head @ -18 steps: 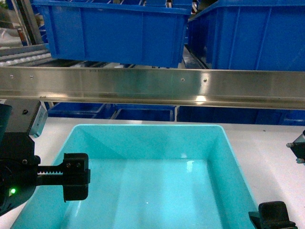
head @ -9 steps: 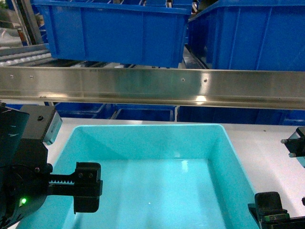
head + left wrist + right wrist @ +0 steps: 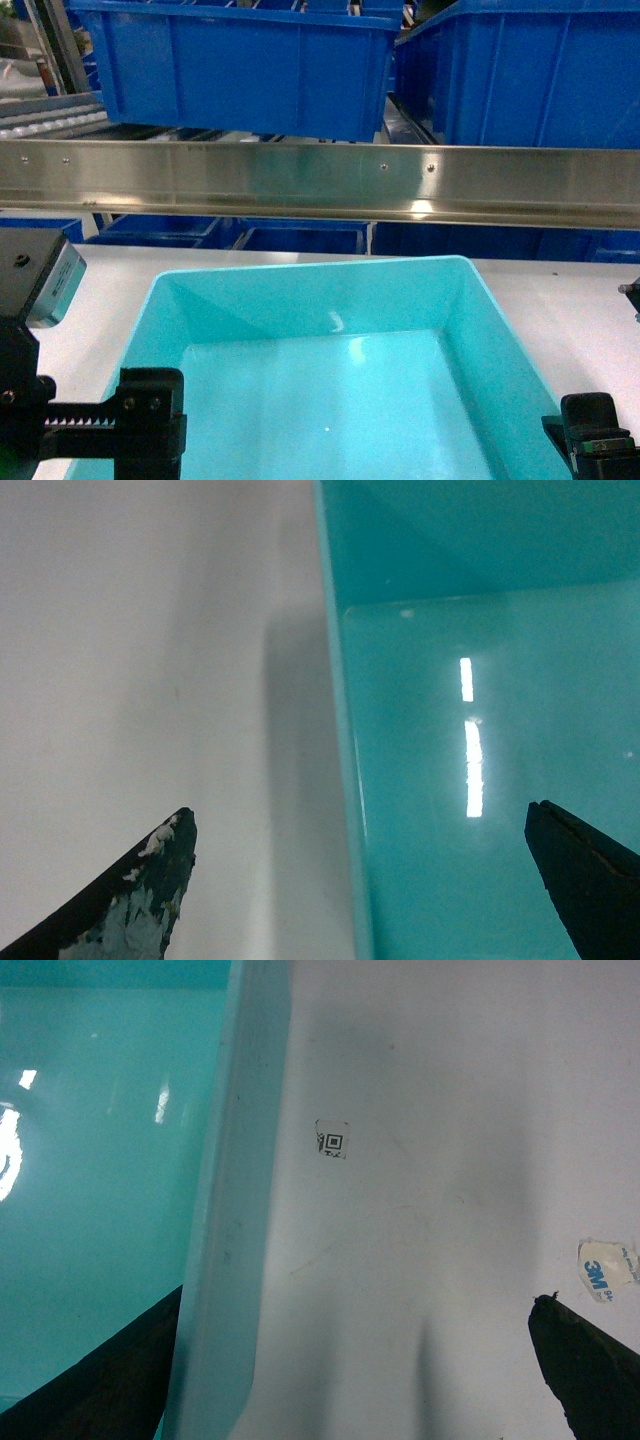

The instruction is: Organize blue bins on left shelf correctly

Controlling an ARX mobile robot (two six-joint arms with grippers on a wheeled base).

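Turquoise bin [image 3: 330, 390] flat on white table [image 3: 580, 300], just in front of and below steel shelf beam [image 3: 320, 180], mouth up, nothing inside. Not yet on the shelf.

Left gripper [image 3: 360, 880] spread wide, straddling bin's left wall: one finger outside over table, other inside over bin floor. No contact seen. Right gripper [image 3: 360, 1370] likewise spread, straddling right wall, inner finger low in the bin, outer over table. Neither clamped on anything yet.

Risks, as a judgement:
- Walls smooth, tapered, glossy; pinch on thin rim w/ worn pads could slip, esp. if closed too high.
- Uneven closing L vs R likely to skew or shove bin sideways on table.
- Beam runs above and somewhat behind far edge of bin; lifting forward could knock rim into beam. Needs pull back or tilt first.
- Dark blue crates [image 3: 240, 65] already fill tier above beam; little room there, so wrong tier = jam.

View differences:
- Head view only: beam, crates, rollers [image 3: 45, 118] at upper left, whole bin outline, both arms at once.
- Left wrist view only: exact straddle of left wall, chipped coating on outer finger [image 3: 140, 900], light streaks on bin floor.
- Right wrist view only: small QR sticker [image 3: 333, 1141] and scrap of tape [image 3: 607, 1263] on table beside bin, unseen from head.
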